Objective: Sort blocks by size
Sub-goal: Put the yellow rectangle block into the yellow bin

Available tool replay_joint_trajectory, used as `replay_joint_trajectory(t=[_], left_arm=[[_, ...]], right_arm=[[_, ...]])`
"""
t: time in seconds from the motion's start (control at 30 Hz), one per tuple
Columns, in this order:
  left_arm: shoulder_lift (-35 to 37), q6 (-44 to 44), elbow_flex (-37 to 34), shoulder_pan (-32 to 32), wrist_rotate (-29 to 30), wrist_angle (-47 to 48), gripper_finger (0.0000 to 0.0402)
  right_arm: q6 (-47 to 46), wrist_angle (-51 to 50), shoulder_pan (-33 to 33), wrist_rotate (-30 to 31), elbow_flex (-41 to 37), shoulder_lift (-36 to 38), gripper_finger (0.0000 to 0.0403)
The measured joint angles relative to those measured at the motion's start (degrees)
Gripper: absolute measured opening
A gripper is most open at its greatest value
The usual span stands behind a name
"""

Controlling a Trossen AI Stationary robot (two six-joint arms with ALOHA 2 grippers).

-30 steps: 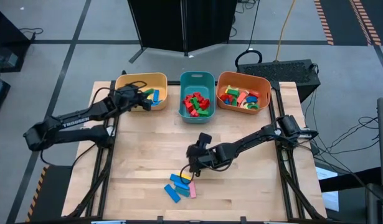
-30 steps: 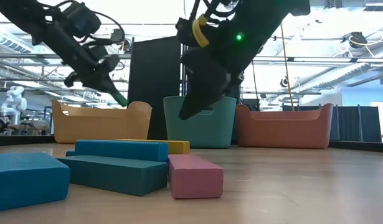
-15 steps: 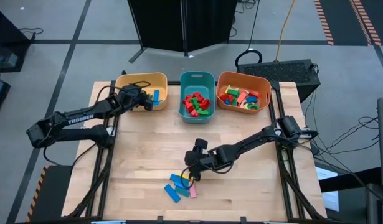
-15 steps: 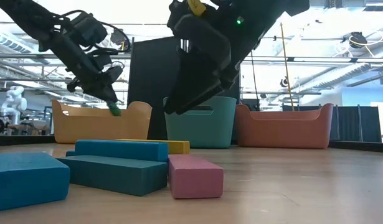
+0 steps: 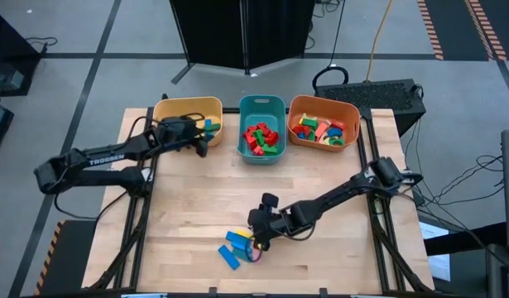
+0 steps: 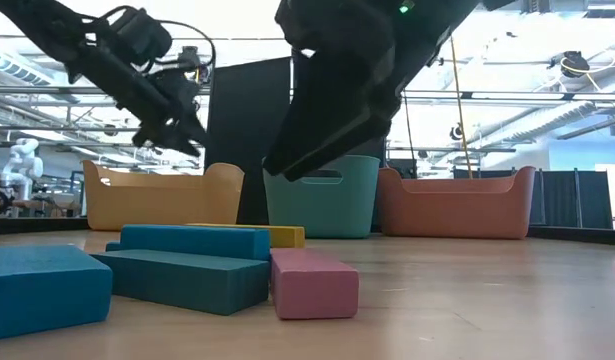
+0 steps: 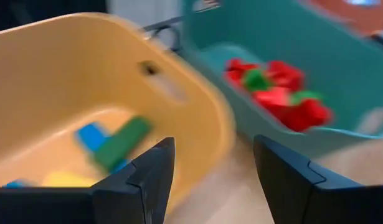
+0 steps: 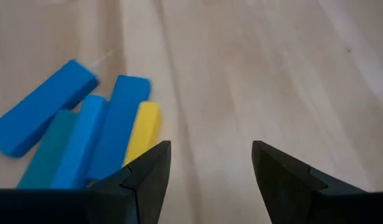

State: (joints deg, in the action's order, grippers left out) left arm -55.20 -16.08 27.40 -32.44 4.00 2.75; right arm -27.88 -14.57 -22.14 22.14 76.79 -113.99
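Near the table's front edge lies a small pile of blocks (image 5: 237, 247): blue bars (image 8: 45, 115), a teal bar (image 8: 51, 149), a yellow bar (image 8: 142, 130) and a pink brick (image 6: 312, 283), resting flat on the wood and partly on one another. My right gripper (image 8: 211, 149) hovers open just above and beside this pile (image 5: 258, 236). My left gripper (image 7: 213, 149) stands open over the right rim of the yellow bin (image 5: 175, 106). A green block (image 7: 119, 144) lies inside that bin among blue and yellow ones.
At the table's far edge stand three bins: yellow, teal (image 5: 262, 101) with red and green blocks, orange (image 5: 324, 101) with mixed blocks. Bare wood (image 5: 337, 248) stretches between the bins and the pile. Dark cabinets and cables lie beyond the table.
My left gripper has opened over the yellow bin and let go of the green block, which has dropped into the bin. My right gripper, still open, has moved toward the table's near edge, onto the pile of blocks, which has stayed put.
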Motion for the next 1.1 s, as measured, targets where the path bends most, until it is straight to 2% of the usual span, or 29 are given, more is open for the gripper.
replay_joint_trajectory(t=[0.3, 0.63, 0.9, 1.1], left_arm=[[1.42, 0.27, 0.0, 13.32, -0.98, -1.23, 0.0207], [1.43, -0.1, -0.02, 29.32, 5.42, -2.51, 0.0207], [1.44, -0.06, -0.02, 36.46, 8.91, -2.7, 0.0207], [1.42, 0.11, -0.02, 41.48, 12.66, -2.68, 0.0207]], right_arm=[[-2.9, 0.29, -4.25, -2.6, 0.0, 0.0, 0.021], [-3.01, 5.22, -4.96, -2.53, -0.01, -4.06, 0.021], [-6.88, 5.6, -4.66, 1.62, 0.03, -5.07, 0.021], [-9.44, 5.51, -3.84, 1.74, 0.06, -7.81, 0.021]])
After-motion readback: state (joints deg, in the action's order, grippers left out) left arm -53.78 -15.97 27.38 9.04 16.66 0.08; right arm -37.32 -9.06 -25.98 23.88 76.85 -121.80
